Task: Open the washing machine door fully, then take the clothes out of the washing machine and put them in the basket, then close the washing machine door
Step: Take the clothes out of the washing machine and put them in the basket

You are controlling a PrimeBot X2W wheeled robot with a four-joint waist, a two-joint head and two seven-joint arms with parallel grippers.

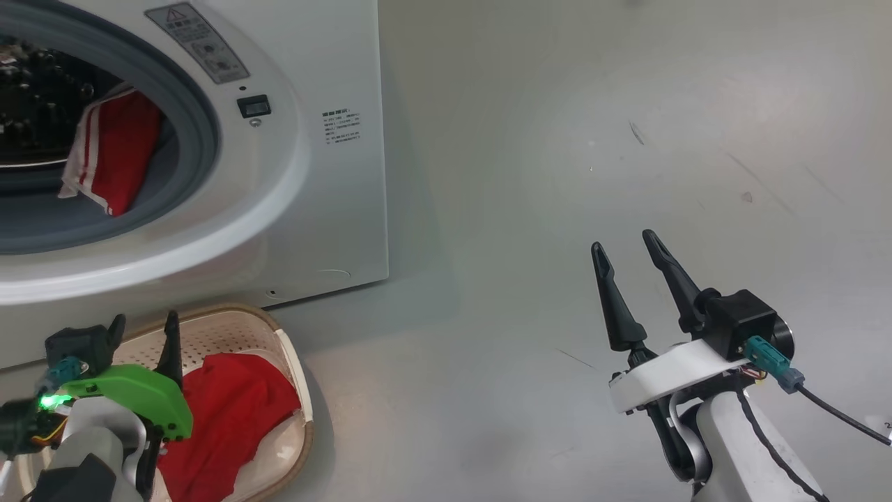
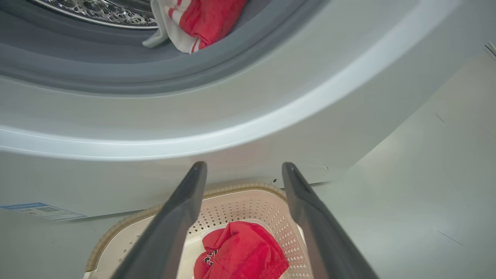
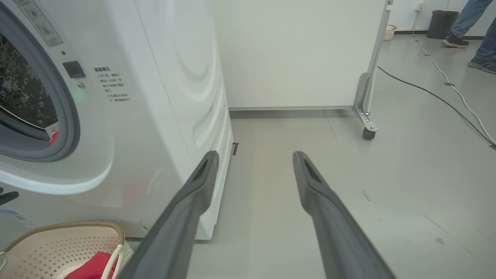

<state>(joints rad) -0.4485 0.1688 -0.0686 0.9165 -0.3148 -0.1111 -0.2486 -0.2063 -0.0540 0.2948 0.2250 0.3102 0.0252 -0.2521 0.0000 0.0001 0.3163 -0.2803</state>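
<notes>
Left gripper (image 1: 144, 322), spread wide, partly hides the basket (image 1: 293, 362), cropped below.

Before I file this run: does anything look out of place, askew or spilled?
One thing stands out: a red and white garment lies slumped across the grey gasket at the mouth of the washing machine, partly out of the drum. The other red garment sits in the basket. Nothing looks spilled.

Just scuffed grey floor (image 1: 557, 174) here, carrying a washer (image 1: 327, 209), a basket (image 1: 298, 390) just in front, plus a wheeled panel (image 3: 302, 54) and bin (image 3: 441, 23) further back.
</notes>
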